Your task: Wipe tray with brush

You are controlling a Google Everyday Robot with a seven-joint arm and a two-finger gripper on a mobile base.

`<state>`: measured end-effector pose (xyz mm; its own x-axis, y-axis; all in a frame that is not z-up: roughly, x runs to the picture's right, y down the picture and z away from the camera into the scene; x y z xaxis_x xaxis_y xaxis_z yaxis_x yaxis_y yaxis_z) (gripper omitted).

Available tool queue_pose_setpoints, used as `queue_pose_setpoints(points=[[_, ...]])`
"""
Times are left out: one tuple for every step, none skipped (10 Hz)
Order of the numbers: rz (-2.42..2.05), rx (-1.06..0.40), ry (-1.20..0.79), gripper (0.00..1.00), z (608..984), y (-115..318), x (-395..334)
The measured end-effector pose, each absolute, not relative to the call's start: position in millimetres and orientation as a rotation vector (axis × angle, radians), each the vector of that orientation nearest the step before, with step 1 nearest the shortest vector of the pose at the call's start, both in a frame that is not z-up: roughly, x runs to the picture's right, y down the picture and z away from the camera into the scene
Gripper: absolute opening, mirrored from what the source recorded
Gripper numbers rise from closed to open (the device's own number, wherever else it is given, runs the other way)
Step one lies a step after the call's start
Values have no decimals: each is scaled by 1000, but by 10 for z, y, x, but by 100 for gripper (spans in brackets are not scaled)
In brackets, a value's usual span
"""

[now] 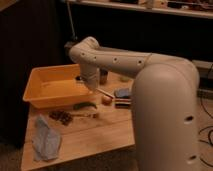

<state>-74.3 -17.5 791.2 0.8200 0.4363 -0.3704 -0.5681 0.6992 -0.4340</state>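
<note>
At the left front of the table (95,136) lies a blue-grey cloth (46,142), and behind it stands the tray (55,100). The brush (75,116) lies on the table just in front of the tray's near wall. Its long axis runs about parallel to that wall, with the dark head to the left and the pale handle pointing right. A dark green vegetable (85,105) lies between the handle and the tray. Further right, by the tray's right end, is the claw (107,93), closed and, as far as I can see, holding a thin pale stick. So the brush lies forward and left of the claw, its handle end the nearer one. No writing can be read.
</note>
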Motion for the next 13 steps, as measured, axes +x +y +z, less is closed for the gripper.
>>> queue_pose_setpoints(points=[[534,-567,278,0,8055,-262,-818],[503,-574,302,0,8189,-301,-917],[478,-586,319,0,8283,-299,-982],[459,-599,333,0,8361,-270,-1003],[445,-611,345,0,8424,-250,-1007],[431,-622,341,0,8470,-238,-1077],[418,-629,331,0,8486,-245,-1173],[401,-632,320,0,8515,-278,-1284],[385,-635,314,0,8540,-291,-1381],[373,-641,307,0,8558,-302,-1472],[351,-647,297,0,8585,-315,-1628],[333,-657,288,0,8599,-317,-1746],[318,-657,287,0,8625,-329,-1814]])
